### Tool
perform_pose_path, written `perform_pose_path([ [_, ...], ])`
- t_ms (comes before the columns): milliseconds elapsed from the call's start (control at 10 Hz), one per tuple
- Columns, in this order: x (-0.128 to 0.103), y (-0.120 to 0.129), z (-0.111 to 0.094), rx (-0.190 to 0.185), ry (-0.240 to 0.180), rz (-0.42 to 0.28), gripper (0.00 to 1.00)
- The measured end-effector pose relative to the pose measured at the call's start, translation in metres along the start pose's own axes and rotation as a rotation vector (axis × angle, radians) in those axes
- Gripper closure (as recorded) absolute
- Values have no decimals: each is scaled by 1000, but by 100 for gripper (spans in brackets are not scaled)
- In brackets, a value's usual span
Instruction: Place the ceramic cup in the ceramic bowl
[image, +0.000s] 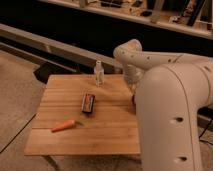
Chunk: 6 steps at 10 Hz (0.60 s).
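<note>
My gripper (131, 84) hangs from the white arm over the right edge of the wooden table (60, 135), to the right of the clear bottle. The arm's large white body covers the table's right side. A small dark sliver (133, 99) shows at the table's right edge beside the arm; it may be the rim of the ceramic bowl. The ceramic cup does not show; it is hidden behind the arm or in the gripper.
A slim clear bottle (98, 73) stands at the back of the table. A flat black box (89, 103) lies in the middle. A carrot (64, 125) lies at the front left. A dark counter runs behind the table.
</note>
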<state>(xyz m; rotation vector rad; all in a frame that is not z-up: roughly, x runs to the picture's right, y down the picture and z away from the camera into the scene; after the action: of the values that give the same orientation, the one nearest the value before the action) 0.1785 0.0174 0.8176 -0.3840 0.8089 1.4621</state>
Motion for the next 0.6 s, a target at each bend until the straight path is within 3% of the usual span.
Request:
perform_pose_path([
  [300,-4,-8,7,-17,5,24,100],
  [600,2,-15,25,-39,39,50,100],
])
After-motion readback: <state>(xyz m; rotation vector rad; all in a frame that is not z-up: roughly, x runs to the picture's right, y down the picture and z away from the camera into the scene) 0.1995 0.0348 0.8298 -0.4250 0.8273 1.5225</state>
